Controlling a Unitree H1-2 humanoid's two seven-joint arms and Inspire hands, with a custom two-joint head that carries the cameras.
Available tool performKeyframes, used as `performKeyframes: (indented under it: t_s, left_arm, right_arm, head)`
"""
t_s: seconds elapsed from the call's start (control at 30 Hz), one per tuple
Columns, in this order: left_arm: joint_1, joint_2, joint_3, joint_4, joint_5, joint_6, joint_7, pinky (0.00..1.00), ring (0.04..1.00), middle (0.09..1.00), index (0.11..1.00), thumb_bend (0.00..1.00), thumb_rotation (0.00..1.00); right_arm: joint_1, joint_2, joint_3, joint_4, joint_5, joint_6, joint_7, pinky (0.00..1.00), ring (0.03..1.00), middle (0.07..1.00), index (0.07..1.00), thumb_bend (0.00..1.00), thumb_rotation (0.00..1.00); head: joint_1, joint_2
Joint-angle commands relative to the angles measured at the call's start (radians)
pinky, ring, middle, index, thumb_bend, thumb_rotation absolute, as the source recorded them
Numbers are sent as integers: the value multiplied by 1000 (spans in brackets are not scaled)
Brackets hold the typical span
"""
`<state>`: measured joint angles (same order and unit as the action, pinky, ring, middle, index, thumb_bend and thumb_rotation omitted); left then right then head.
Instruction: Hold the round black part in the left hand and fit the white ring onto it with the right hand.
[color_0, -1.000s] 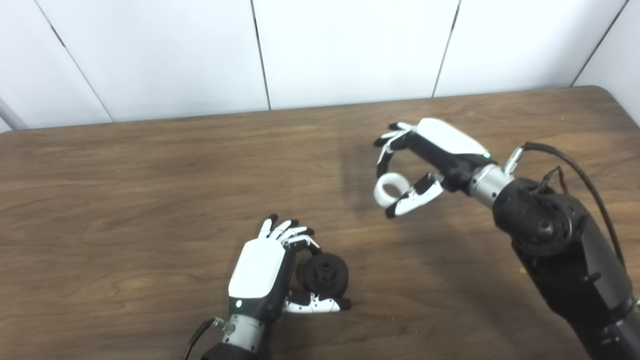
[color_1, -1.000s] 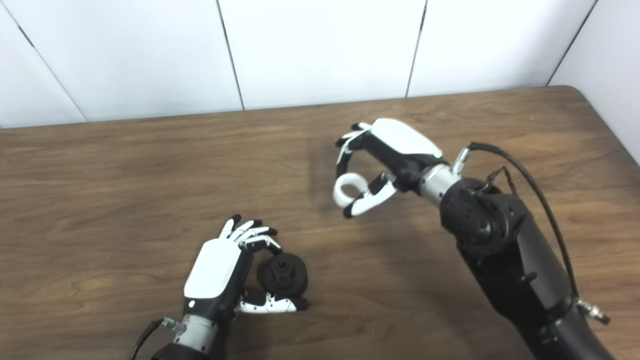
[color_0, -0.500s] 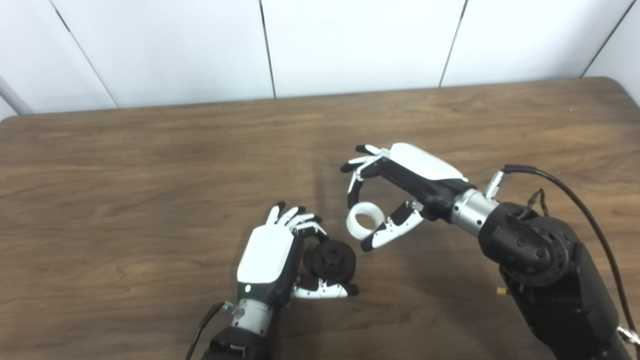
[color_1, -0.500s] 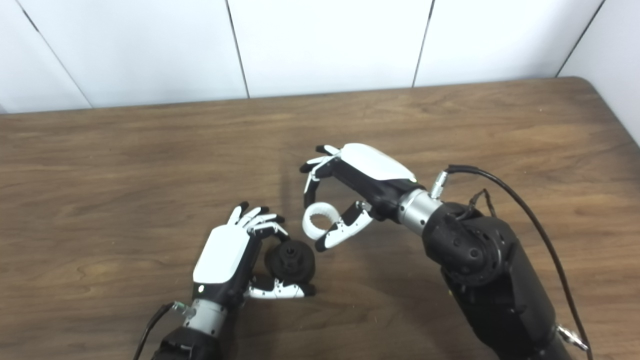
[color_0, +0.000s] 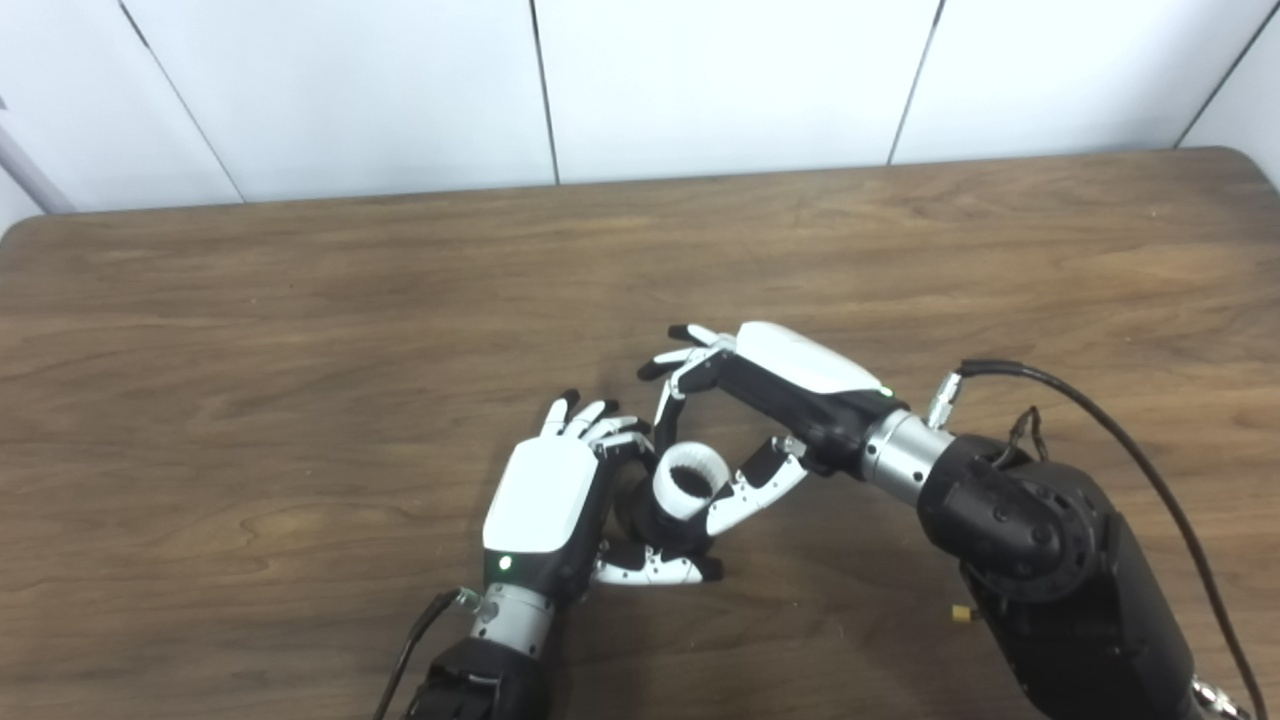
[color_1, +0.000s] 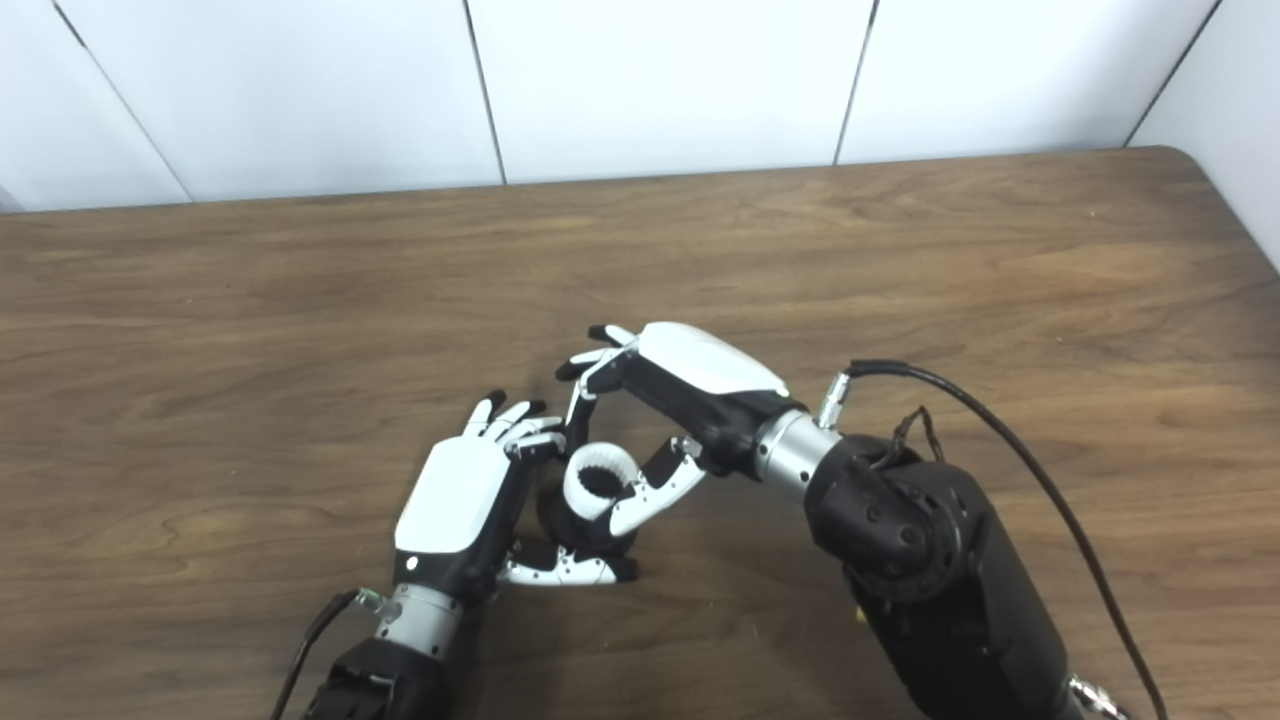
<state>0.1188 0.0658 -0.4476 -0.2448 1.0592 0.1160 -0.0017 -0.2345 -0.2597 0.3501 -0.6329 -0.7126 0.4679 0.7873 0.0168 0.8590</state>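
Right hand (color_0: 760, 400) pinching white ring (color_0: 689, 479) has swung in, now directly over black part (color_0: 640, 515) gripped by left hand (color_0: 545, 500) on table (color_0: 300, 400); seating looks imminent, not confirmed.

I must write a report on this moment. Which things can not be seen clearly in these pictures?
- Round black part: mostly covered by the white ring in both views; whether the ring is seated cannot be told.
- Left hand: its back, fingers and thumb show, but its grip is partly hidden.
- Right hand: its arm is cut by the bottom edge.
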Motion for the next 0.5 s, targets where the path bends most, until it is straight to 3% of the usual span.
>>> performKeyframes:
  t_s: [0.0, 0.47]
  left_arm:
    - [-14, -3, -3, -11, 18, 8, -5, 1000, 901, 786, 485, 524, 58]
    - [-12, -13, -7, -19, 30, 9, -6, 1000, 896, 782, 485, 524, 57]
  right_arm:
    - [-22, 8, -3, -22, -4, -2, -10, 1000, 1000, 866, 482, 522, 129]
    - [-26, 13, -3, 1, -4, -9, -27, 1000, 1000, 865, 482, 523, 129]
  head:
    - [1, 1]
    - [6, 4]
